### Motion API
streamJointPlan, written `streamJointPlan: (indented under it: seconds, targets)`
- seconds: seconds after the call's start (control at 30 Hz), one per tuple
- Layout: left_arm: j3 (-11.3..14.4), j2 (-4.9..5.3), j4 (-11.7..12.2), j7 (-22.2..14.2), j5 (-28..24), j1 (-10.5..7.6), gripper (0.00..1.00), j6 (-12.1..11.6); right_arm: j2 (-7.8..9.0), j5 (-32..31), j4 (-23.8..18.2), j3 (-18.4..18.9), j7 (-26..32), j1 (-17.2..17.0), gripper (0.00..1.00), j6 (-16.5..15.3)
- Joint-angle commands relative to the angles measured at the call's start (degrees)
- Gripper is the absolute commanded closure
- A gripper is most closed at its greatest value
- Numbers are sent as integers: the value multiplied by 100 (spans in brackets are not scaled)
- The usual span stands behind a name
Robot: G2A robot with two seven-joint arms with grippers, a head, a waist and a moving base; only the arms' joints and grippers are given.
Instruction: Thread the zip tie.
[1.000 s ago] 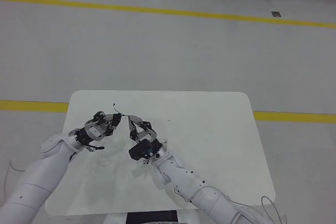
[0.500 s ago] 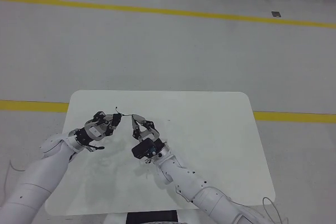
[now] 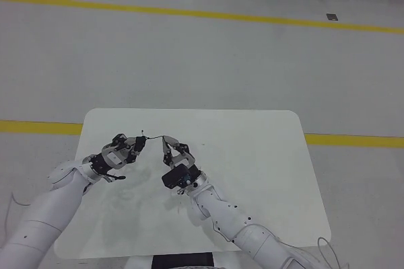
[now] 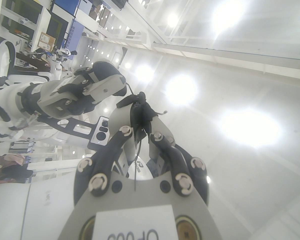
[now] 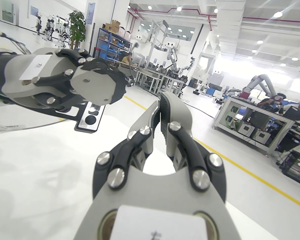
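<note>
Merely zip tie (image 3: 155, 137) between left fingers (image 3: 139, 143) and right fingers (image 3: 170, 145) (table (image 3: 262, 134) below)

The zip tie (image 3: 155, 137) is black, the surface (image 3: 256, 161) plain white. The left tool (image 3: 141, 141) and right tool (image 3: 165, 140) are grey with black links. The grey floor (image 3: 188, 60) bears yellow stripes.

right claw (image 3: 166, 140): shifted away from left claw (image 3: 141, 141) | zip tie (image 3: 153, 137): pulled taut
</note>
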Motion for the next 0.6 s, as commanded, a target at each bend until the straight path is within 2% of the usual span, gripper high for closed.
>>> streamJointPlan:
  seconds: [0.0,0.57]
  targets:
    - [0,0,0,0,0,0,100,0,10,0,-11,9,3,-5,100,0]
    - [0,0,0,0,0,0,100,0,86,0,-89,105,44,-32,100,0]
